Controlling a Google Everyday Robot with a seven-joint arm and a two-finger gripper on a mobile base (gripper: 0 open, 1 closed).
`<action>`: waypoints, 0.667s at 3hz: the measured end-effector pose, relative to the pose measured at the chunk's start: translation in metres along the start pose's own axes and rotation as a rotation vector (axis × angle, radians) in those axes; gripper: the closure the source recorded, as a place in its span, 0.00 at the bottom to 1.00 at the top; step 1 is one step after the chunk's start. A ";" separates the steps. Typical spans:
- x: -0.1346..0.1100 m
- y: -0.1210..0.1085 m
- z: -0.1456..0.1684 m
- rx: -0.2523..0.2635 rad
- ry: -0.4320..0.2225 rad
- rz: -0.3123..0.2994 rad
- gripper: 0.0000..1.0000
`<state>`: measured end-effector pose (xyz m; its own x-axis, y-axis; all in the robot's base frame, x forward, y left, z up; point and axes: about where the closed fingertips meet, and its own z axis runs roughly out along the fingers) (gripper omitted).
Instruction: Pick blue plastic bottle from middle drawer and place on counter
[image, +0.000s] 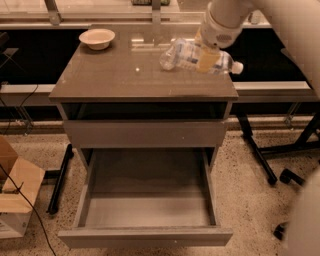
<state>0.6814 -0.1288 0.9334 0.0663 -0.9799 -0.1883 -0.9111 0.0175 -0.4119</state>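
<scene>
The blue plastic bottle (186, 54) is a clear bottle with a pale label and a white cap pointing right. It lies almost flat just above the right rear part of the counter (115, 75); I cannot tell whether it touches it. My gripper (208, 58) comes down from the upper right and is shut around the bottle near its middle. The middle drawer (145, 237) is pulled out below, and its grey tray holds nothing. The smaller clear bottle seen earlier on the counter is hidden behind the held bottle.
A beige bowl (97, 38) stands at the counter's back left corner. A cardboard box (15, 195) sits on the floor at the left. Black chair legs and castors (262, 162) stand at the right. A metal rail runs behind the cabinet.
</scene>
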 end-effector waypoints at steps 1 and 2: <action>-0.027 -0.047 0.015 0.017 0.061 -0.121 0.86; -0.049 -0.074 0.029 0.025 0.076 -0.191 0.66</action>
<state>0.7571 -0.0759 0.9469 0.2054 -0.9780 -0.0370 -0.8745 -0.1664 -0.4556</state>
